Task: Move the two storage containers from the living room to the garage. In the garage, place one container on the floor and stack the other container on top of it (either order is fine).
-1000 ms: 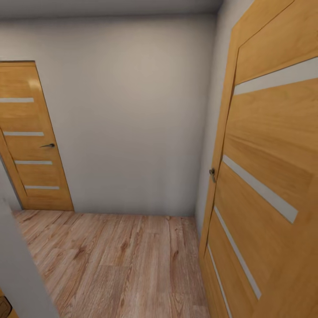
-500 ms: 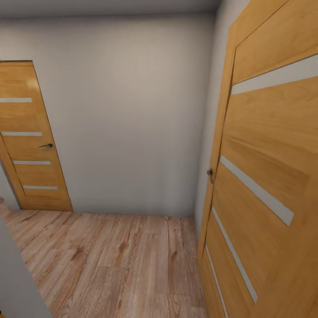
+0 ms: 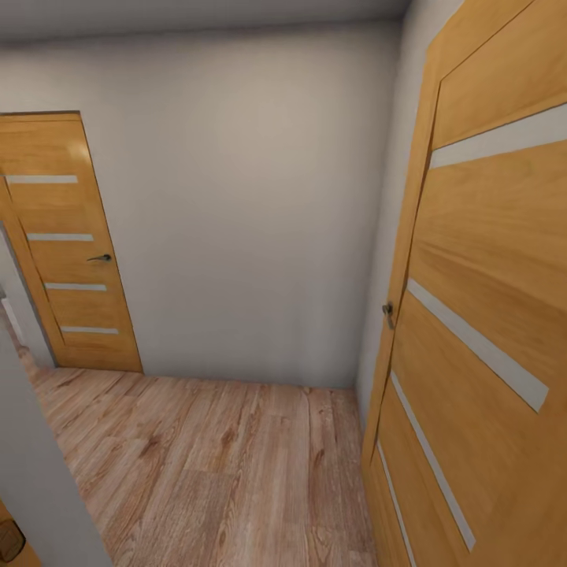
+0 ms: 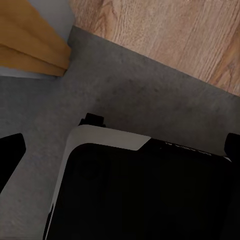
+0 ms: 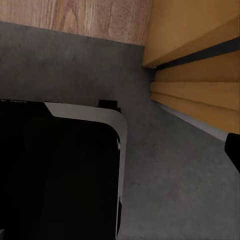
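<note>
The two storage containers are out of view. Below me, my own black base with its white rim (image 4: 105, 136) stands on dark grey speckled floor (image 4: 140, 95), next to the edge of light wood planks (image 4: 165, 30). My left gripper (image 4: 121, 150) is open, its dark fingertips (image 4: 10, 155) far apart with nothing between them. My right gripper (image 5: 120, 155) holds nothing. One of its fingertips (image 5: 234, 150) sits far out at the picture's edge, so it reads as open.
Ahead, a small hallway with wood plank floor (image 3: 213, 465) ends at a plain grey wall (image 3: 244, 213). A shut wooden door (image 3: 71, 244) is at the back left. A large wooden door leaf (image 3: 480, 331) stands close on my right, and a grey wall edge (image 3: 31, 465) close on my left.
The whole head picture has shifted a little to the right, so the camera has turned slightly left. Nothing in the hallway itself has moved.
</note>
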### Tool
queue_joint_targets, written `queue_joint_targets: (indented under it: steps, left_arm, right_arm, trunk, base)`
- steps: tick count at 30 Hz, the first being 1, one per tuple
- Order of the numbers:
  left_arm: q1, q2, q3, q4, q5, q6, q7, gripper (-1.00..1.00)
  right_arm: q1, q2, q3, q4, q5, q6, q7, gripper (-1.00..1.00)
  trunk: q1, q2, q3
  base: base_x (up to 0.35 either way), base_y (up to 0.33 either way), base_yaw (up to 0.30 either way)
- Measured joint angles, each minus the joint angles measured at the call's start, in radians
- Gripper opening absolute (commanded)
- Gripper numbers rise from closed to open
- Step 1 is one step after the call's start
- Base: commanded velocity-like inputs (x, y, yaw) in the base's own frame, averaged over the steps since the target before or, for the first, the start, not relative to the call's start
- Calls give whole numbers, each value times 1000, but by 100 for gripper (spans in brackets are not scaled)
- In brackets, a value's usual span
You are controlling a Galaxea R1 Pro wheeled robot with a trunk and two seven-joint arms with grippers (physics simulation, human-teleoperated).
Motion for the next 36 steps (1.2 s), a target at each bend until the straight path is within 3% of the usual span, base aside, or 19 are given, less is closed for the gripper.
queue_joint_targets:
  steps: [9, 36]
  left_arm:
    - [0, 0, 0, 0, 0, 1, 1, 100]
    - [0, 2, 0, 0, 0, 1, 1, 100]
  right_arm:
    - [0, 0, 1, 0, 1, 2, 0, 100]
    - [0, -1, 1, 0, 2, 2, 0, 100]
  trunk:
    - [0, 0, 0]
    - [0, 0, 0]
  base:
    - [63, 0, 0]
    - [309, 0, 0]
